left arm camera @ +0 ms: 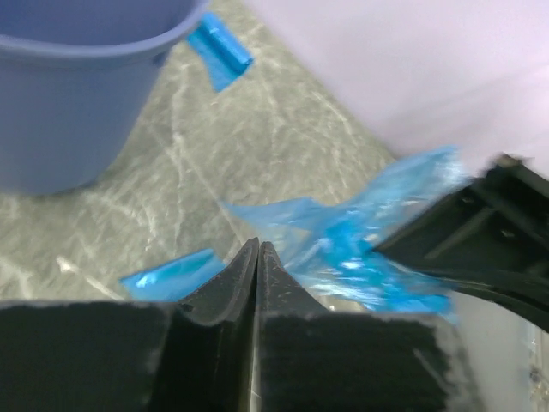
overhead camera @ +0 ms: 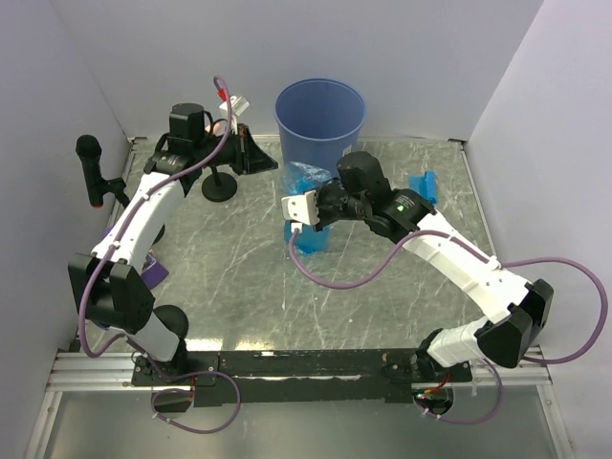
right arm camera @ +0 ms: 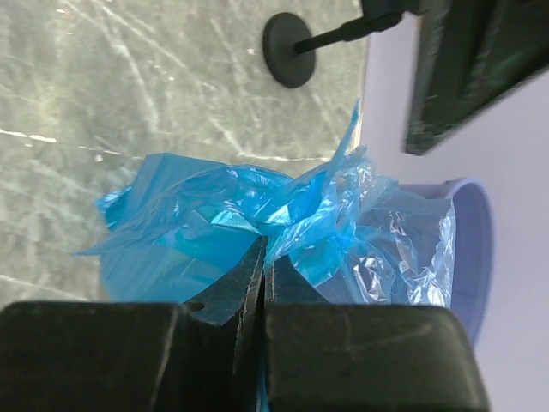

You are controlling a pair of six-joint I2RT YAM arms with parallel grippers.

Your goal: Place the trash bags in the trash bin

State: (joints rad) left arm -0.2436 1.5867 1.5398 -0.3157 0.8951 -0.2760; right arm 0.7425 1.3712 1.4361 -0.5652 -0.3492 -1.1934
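No readable text, labels, brands, numbers, signs anywhere

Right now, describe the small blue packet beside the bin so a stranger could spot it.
Find the round blue trash bin at the back of the table. To its right, towards the side wall, lies the small packet, flat on the surface. Unlike the crumpled bag in the right claw, it is neatly folded and untouched.

The bag [right arm camera: 214, 215] is thin translucent blue plastic film, crumpled and glossy, glinting along its creases; the bin [overhead camera: 320, 115] is rigid blue plastic, smooth with a dull sheen; the table [overhead camera: 239, 277] has a grey marbled top, scratched and faintly shiny; the right gripper [right arm camera: 262, 249] is matt black plastic; the rail [overhead camera: 96, 368] looks like bare metal.
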